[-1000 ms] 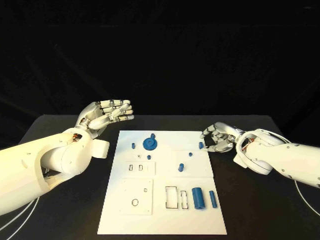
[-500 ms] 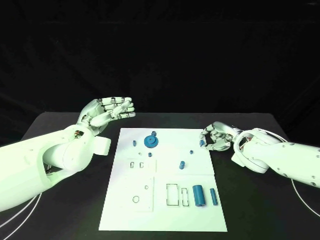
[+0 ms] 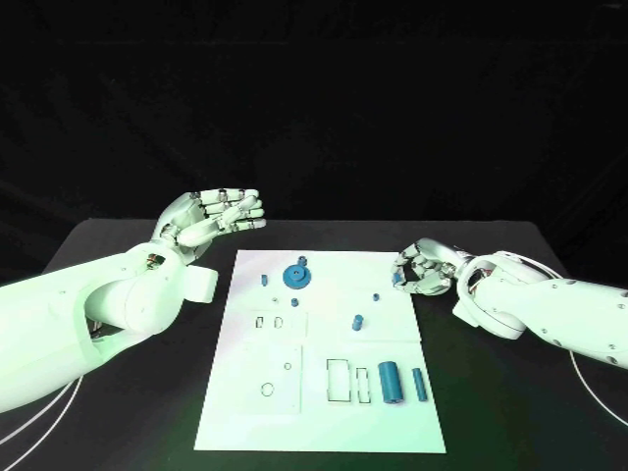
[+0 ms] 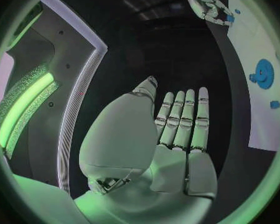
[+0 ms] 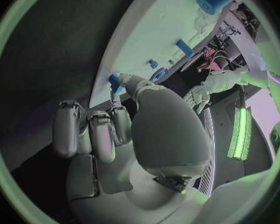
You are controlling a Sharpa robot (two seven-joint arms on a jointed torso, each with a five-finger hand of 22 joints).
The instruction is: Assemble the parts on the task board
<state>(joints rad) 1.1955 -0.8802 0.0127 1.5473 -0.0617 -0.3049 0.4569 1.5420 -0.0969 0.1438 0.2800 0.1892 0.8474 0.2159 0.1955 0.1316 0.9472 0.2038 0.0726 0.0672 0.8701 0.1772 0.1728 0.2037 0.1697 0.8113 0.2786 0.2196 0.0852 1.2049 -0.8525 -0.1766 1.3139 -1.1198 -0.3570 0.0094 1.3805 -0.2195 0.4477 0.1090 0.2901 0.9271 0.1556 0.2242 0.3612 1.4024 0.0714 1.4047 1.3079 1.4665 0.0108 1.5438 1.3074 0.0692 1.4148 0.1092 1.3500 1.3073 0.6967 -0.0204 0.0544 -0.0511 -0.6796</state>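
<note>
Apparently the right hand (image 3: pixel 425 272), at the board's (image 3: pixel 321 432) right edge, pinches a small peg (image 5: pixel 114 81) to seat it, while the left hand (image 3: pixel 212 218) waits upper left, fingers (image 4: pixel 180 115) straight and empty.

Flat blue gear (image 3: pixel 297 276) lies near task board (image 3: pixel 243 392) far end

Task board (image 3: pixel 243 392): 1 | round blue gear part (image 3: pixel 297 277): 1 | large blue cylinder (image 3: pixel 391 383): 1 | slim blue bar (image 3: pixel 417 383): 1 | small blue pegs, e.g. (image 3: pixel 356 322): about 5 | hands: left hand (image 3: pixel 215 218), right hand (image 3: pixel 428 269): 2
</note>
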